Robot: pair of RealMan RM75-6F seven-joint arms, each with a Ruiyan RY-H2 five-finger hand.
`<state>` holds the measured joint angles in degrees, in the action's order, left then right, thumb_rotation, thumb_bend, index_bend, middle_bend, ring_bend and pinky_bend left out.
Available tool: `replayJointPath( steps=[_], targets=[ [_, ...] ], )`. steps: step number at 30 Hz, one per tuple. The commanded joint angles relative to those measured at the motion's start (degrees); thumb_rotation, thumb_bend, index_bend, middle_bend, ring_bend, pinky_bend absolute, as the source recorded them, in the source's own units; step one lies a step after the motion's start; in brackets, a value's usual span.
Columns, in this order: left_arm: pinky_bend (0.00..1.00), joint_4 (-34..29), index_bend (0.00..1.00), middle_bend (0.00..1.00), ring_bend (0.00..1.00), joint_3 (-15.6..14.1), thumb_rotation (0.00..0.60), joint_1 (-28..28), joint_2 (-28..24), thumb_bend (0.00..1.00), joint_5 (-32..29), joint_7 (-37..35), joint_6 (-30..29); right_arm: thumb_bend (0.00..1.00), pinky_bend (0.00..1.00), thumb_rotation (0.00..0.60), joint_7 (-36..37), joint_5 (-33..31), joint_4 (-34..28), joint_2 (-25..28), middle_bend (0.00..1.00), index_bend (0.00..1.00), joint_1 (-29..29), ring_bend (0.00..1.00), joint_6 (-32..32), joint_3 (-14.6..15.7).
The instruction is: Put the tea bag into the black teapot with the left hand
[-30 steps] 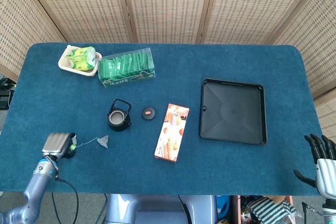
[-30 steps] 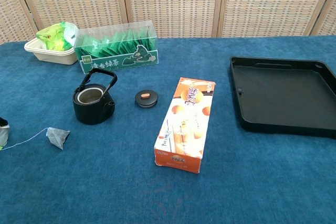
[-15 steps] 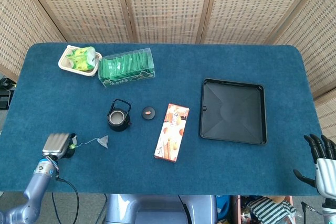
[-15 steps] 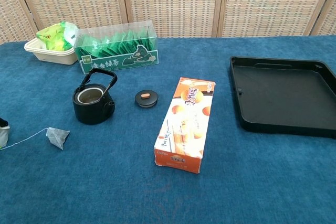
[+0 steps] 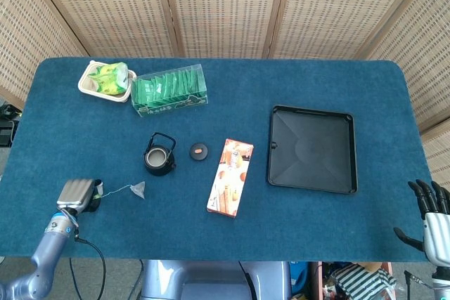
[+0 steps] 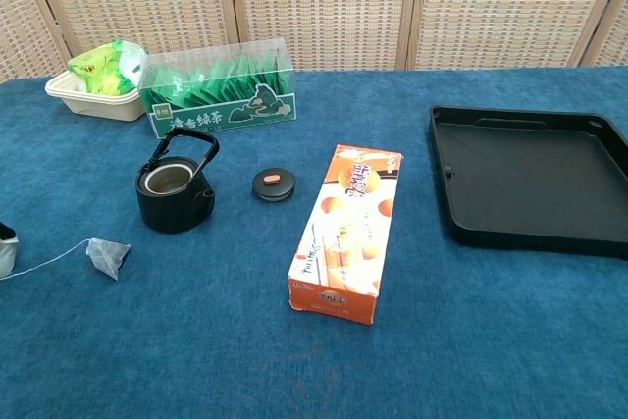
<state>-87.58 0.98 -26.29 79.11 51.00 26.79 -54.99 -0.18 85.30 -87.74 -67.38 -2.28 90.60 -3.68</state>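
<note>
Nothing on the bench [image 5: 295, 82] has shifted in the last second, and your left hand [image 5: 76, 194] has barely stirred at the near left edge. Largest of the items, the black tray [image 5: 312, 148] lies on the right side. A clear box of green tea packets [image 5: 169, 90] sits at the far left beside a white dish [image 5: 104, 79] of green packs, and an orange snack box [image 5: 230, 176] lies near the centre. Your black teapot [image 5: 159, 155] stands upright with its handle raised and its mouth open, the small lid [image 5: 199, 151] resting just beside it on the cloth. The tea bag [image 5: 138, 189] lies flat on the bench in front of the teapot, apart from it, its string running to your left fingers, which seem to pinch the tag, though the view is poor. Your right hand [image 5: 430, 218] hangs off the near right corner, fingers spread, holding nothing.
</note>
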Motion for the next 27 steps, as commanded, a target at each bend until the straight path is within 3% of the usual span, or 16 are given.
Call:
replayJointPath(
  steps=[1,17,27],
  targets=[
    [0.68,-0.21,0.63,0.76,0.73,-0.03,0.6,0.07,-0.22,0.48,0.63,-0.9,0.02,0.02,0.12,0.6,0.02,0.01,-0.02,-0.01,0.2,0.16,-0.04,0.01,0.1,-0.03],
    [0.69,-2.58,0.71,0.8,0.75,0.56,0.6,0.8,-1.89,0.53,4.19,-6.62,-1.03,0.02,0.12,0.6,-0.18,0.23,-0.18,0.02,0.2,0.16,-0.13,0.01,0.46,-0.19],
    [0.69,-9.9,0.71,0.8,0.75,2.1,0.6,2.05,-7.17,0.53,11.78,-10.82,-6.74,0.02,0.12,0.6,0.25,0.27,0.14,-0.18,0.2,0.16,-0.18,0.01,0.55,-0.22]
  ],
)
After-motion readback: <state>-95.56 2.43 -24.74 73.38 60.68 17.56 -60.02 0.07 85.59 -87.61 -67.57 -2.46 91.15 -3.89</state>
